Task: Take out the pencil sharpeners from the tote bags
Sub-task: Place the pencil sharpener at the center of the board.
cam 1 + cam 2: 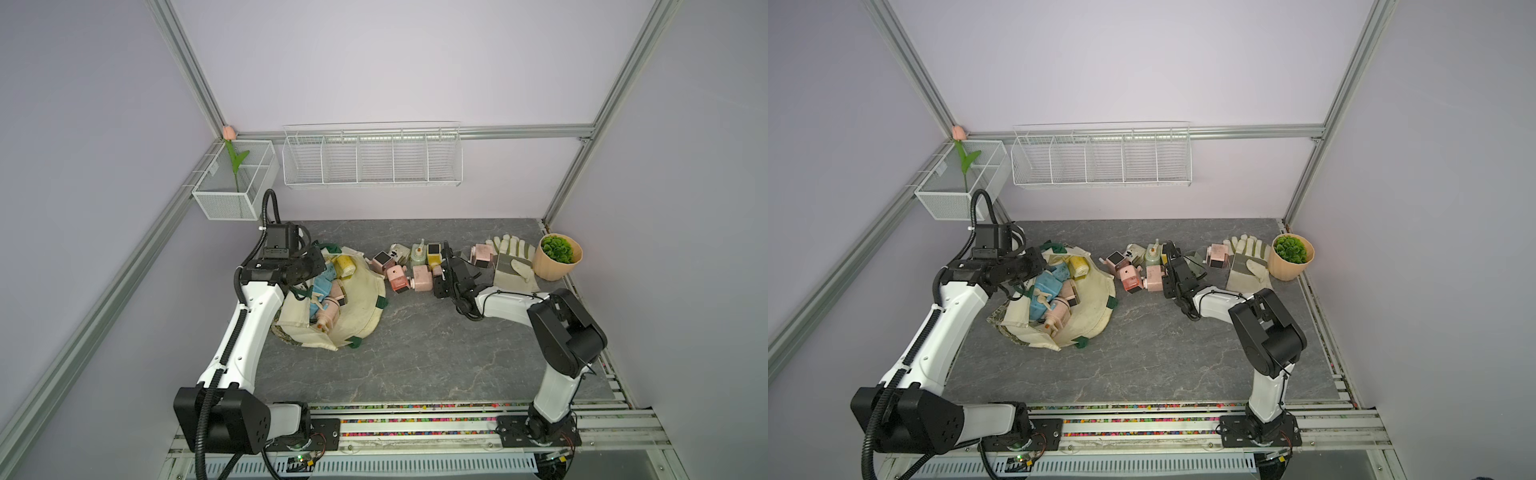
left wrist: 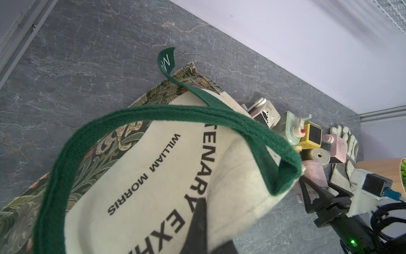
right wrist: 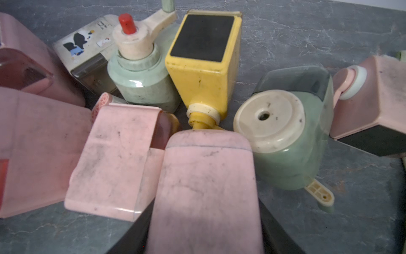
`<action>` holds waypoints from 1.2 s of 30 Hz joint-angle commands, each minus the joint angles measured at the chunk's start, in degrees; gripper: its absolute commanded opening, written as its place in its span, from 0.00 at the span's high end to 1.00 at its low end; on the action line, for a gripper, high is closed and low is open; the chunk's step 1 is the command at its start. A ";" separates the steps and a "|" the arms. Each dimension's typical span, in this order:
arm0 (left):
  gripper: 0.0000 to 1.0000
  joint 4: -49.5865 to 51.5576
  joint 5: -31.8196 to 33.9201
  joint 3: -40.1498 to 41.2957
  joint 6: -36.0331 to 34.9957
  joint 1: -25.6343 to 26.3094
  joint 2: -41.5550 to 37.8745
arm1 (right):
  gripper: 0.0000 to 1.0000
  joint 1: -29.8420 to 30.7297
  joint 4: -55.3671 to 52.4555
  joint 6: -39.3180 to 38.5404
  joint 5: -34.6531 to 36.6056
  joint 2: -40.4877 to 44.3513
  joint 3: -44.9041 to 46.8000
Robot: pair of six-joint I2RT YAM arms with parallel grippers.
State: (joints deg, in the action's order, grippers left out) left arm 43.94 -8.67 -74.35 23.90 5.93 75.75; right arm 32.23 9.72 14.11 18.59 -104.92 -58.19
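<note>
The cream tote bag (image 1: 361, 299) (image 1: 1096, 301) lies slumped open at the table's left, with dark green handles (image 2: 167, 114) and a floral base. Inside it show several pencil sharpeners, among them a blue one (image 1: 322, 286), a yellow one (image 1: 347, 266) and a pink one (image 1: 332, 316). My left gripper (image 1: 302, 286) (image 2: 198, 220) is shut on the bag's canvas rim. Several more sharpeners (image 1: 417, 266) lie in a row mid-table. Low among them, my right gripper (image 1: 442, 266) (image 3: 205, 209) has a finger against each side of a pink sharpener (image 3: 204, 176).
Pale work gloves (image 1: 513, 262) and a tan plant pot (image 1: 557, 257) sit at the back right, close to the right arm. A white wire rack (image 1: 372, 158) and a mesh basket with a tulip (image 1: 237, 187) hang on the wall.
</note>
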 commanded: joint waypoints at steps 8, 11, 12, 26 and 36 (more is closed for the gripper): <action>1.00 0.62 -0.69 0.60 0.71 -0.31 -1.22 | 0.15 0.10 -0.47 1.15 -1.58 7.21 2.64; 1.00 0.68 -0.91 0.52 0.79 -0.31 -0.81 | 0.14 0.82 -0.86 1.18 -1.41 11.40 4.33; 1.00 0.83 -0.77 0.35 0.67 -0.31 -0.63 | 0.14 1.14 -1.00 1.09 -1.23 12.93 4.96; 1.00 1.20 0.82 0.22 0.36 -0.22 1.03 | 0.13 11.20 -5.28 0.49 -4.14 27.45 5.38; 1.00 0.88 1.22 -0.09 0.66 -0.14 2.23 | 0.14 16.04 -10.40 0.01 -8.86 33.34 2.30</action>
State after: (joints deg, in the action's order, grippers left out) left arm 43.48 -8.51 -74.35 23.90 5.96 76.88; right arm 47.77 0.58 14.15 12.23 -74.32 -54.50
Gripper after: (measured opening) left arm 0.048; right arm 0.862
